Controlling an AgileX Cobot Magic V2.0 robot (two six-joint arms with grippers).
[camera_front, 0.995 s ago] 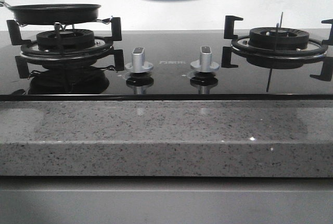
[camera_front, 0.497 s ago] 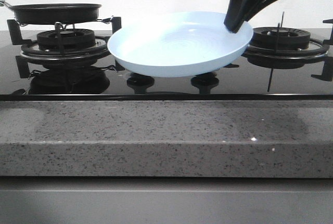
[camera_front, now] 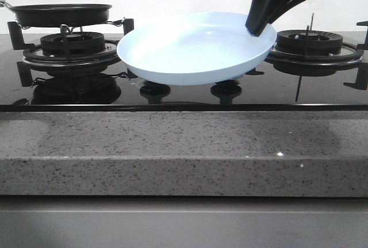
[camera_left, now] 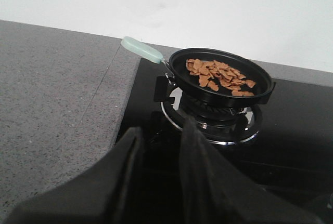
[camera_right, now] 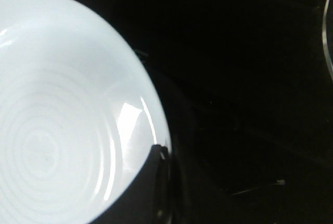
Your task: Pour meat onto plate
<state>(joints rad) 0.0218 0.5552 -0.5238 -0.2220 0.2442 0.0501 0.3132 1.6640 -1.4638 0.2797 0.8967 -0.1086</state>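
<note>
- Speckled grey surface (camera_front: 184, 150) carried a black hob.
- Right claw (camera_front: 260, 25) pinched the plate (camera_front: 190, 49) rim, mid-hob, tilted.
- Left claw (camera_left: 158, 154) spread, empty.
- Meat (camera_left: 218, 76) sat in the frying pan (camera_left: 221, 81), far left.
- Risk: rim-only pinch could let the plate slip or tip.

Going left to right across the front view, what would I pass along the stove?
Pan on the left burner → plate → right tool pinching the plate's rim → right burner.
</note>
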